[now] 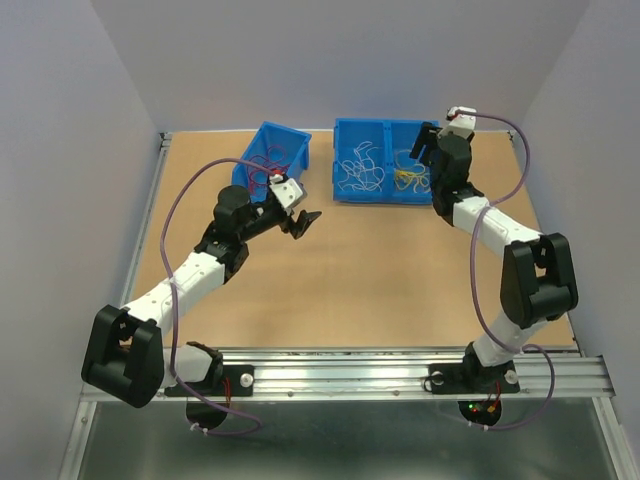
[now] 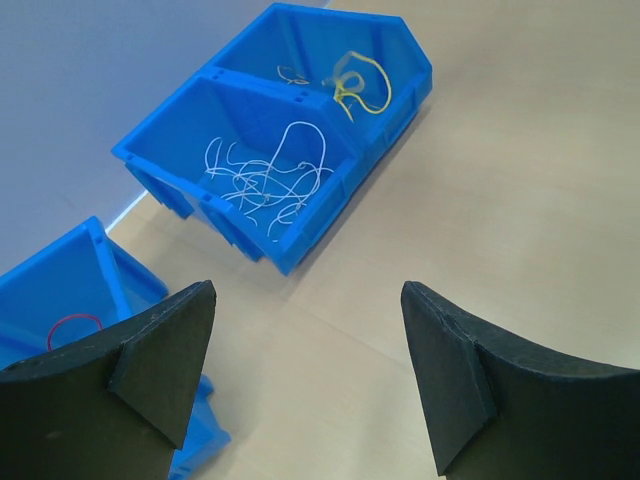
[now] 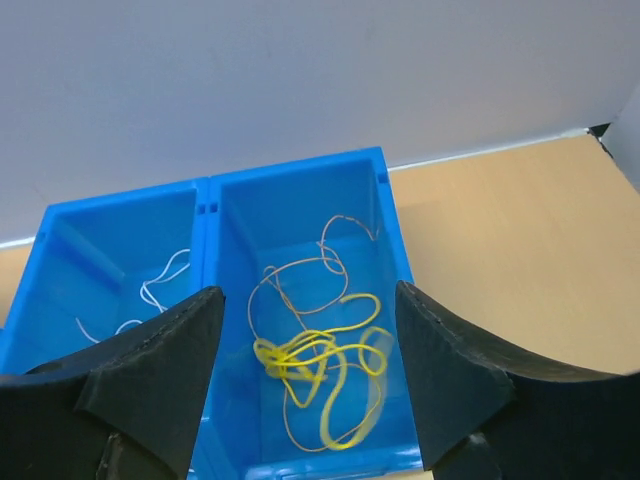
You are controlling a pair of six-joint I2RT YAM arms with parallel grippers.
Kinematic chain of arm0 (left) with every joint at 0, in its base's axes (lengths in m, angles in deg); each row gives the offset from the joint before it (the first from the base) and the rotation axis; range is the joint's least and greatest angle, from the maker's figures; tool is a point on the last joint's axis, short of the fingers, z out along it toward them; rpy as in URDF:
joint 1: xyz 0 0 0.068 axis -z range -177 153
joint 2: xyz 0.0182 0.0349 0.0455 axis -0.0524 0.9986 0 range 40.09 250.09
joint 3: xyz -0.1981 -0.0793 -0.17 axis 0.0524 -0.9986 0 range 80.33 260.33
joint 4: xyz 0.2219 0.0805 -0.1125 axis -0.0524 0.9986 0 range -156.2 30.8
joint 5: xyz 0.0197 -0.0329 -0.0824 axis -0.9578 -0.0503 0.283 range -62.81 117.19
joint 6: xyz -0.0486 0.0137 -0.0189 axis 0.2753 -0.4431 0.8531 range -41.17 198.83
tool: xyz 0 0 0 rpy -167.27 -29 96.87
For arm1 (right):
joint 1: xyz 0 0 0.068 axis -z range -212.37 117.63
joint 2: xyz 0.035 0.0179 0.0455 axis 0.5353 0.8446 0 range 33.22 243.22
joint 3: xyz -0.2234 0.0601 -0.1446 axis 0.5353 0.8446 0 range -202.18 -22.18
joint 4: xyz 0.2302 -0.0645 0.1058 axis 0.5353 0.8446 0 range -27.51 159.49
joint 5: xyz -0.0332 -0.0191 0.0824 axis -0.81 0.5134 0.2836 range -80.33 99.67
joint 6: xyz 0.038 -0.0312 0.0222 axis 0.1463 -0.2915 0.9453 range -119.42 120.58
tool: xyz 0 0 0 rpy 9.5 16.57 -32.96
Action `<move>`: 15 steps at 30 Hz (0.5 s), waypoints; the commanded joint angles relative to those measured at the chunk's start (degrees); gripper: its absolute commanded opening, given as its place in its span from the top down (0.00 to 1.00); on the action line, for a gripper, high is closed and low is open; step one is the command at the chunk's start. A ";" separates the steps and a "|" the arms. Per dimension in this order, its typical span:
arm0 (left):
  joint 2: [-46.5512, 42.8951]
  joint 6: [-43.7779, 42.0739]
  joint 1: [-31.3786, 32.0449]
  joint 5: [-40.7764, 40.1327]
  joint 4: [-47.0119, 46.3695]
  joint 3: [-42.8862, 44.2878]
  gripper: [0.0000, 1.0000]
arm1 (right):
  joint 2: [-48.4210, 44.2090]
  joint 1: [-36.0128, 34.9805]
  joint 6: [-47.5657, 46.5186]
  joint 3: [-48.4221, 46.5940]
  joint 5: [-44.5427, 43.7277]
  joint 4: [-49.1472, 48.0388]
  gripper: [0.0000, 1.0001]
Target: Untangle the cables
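Observation:
The cables lie sorted in blue bins at the back of the table. White cables fill the left compartment of a double bin, and yellow cables the right one. Red cables lie in a separate bin to the left. My right gripper hangs open above the yellow compartment, nothing between its fingers; one yellow loop below looks blurred. My left gripper stands open and empty over bare table, just in front of the red bin.
The double bin's front wall faces my left gripper a short way off. White walls close the table at the back and sides. A metal rail with both arm bases runs along the near edge.

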 commanded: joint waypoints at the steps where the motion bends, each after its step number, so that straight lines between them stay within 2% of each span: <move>1: -1.63 -0.61 0.27 -0.43 -2.76 -0.02 0.14 | -5.79 0.18 -0.21 -2.11 1.15 -1.36 0.24; 6: -1.99 -0.69 0.36 -2.01 -2.94 -0.11 0.14 | -13.00 0.18 -0.39 3.61 2.30 -0.75 0.21; 12: -1.64 2.37 0.19 -11.84 -5.49 -0.20 0.13 | -26.07 0.18 0.31 13.45 8.98 1.01 0.01; 15: -2.60 3.70 0.19 -16.33 -6.54 -0.46 0.13 | -32.68 0.18 1.72 19.07 12.22 0.93 0.00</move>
